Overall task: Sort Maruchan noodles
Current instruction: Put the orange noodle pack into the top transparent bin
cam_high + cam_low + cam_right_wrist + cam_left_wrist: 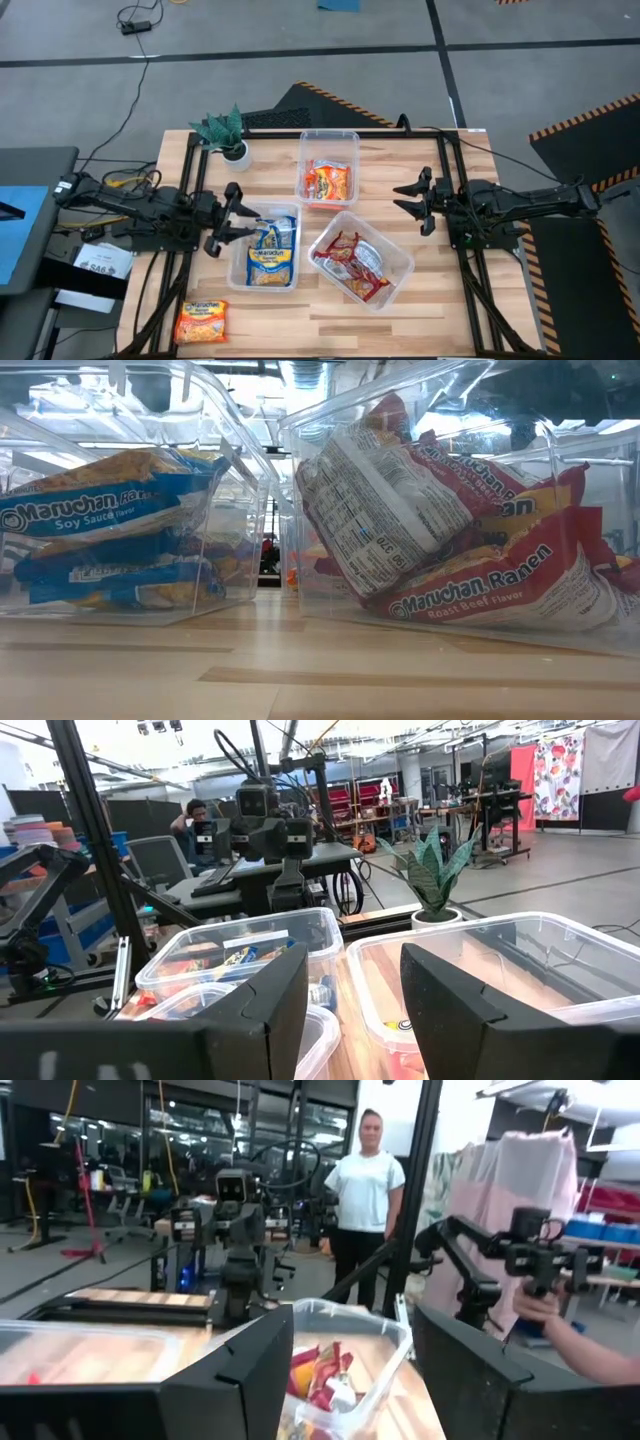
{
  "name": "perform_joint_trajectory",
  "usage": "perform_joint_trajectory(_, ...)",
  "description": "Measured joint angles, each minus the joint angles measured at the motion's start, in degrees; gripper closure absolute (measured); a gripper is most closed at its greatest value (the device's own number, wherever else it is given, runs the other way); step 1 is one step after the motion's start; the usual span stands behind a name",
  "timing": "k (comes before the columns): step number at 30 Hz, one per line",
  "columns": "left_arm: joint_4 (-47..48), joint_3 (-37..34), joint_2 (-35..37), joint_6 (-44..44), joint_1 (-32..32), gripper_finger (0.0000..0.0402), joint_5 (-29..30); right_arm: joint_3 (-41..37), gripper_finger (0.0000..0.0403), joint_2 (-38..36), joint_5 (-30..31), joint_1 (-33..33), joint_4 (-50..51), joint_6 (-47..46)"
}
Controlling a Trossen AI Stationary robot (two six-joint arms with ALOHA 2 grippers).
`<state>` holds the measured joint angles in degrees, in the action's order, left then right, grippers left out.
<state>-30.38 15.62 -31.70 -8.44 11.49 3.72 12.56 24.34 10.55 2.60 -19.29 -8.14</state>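
Three clear plastic rectangular bins on a pale wooden slatted worktop (440,290), each loaded with shiny flat ramen packets. Blue-and-white soy sauce packets (271,254) stacked in the bin (236,275) on the left side, just beside the left gripper (243,213). Red-and-white roast beef packets (351,264) heaped at angles in the tilted bin (399,270) toward the middle right, one turned with its printed back outward in the low view. Orange-and-yellow packets (327,181) lying in the far bin (329,139) near the middle of the far edge. One more orange-yellow packet (202,322) loose on the wood at the near left corner, close to the blue-packet bin but well apart from both arms.

Left gripper hovering over the left edge of the worktop, dark fingers (240,1380) spread with nothing between them, pointed across toward the blue-packet bin. Right gripper (411,196) hanging over the right side, near the red-packet bin but not touching it, fingers (450,1010) likewise parted and empty.

Small green spiky potted plant in a white pot (227,134) at the far left corner of the worktop, just beside the far bin.

Beyond the worktop, a person in a pale T-shirt (365,1190) standing in the room, and a seated person (196,825) farther off at a desk.
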Motion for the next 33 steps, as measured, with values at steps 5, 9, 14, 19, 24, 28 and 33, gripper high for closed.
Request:
perform_joint_trajectory(5, -1.5, 0.0, 0.0, -0.6, 0.0, 0.0209, -0.1, 0.0, 0.0221, 0.0, 0.0, 0.0, 0.0, 0.0)
perform_joint_trajectory(9, -1.2, 0.0, 0.0, -0.1, 0.1, 0.0209, -0.5, 0.0, 0.0221, 0.0, 0.0, 0.0, 0.1, 0.0)
perform_joint_trajectory(14, -0.8, 0.0, -0.2, 0.2, 0.1, 0.0209, -0.4, 0.0, 0.0221, 0.0, 0.0, 0.0, 0.2, -0.9)
perform_joint_trajectory(19, -0.7, 0.0, -0.1, 0.1, 0.1, 0.0209, -0.4, 0.0, 0.0221, 0.0, 0.0, 0.0, 0.2, -0.9)
perform_joint_trajectory(24, 0.2, 0.0, -0.1, -0.4, 0.1, 0.0209, -0.6, 0.0, 0.0221, 0.0, 0.0, 0.0, 0.2, -0.9)
perform_joint_trajectory(28, 0.2, 0.0, -0.1, -1.1, 0.1, 0.0209, -2.5, 0.0, 0.0221, 0.0, 0.0, 0.0, 0.2, -0.9)
perform_joint_trajectory(33, 0.2, 0.0, -0.1, -0.8, 0.1, 0.0209, -3.1, 0.0, 0.0221, 0.0, 0.0, 0.0, 0.2, -0.9)
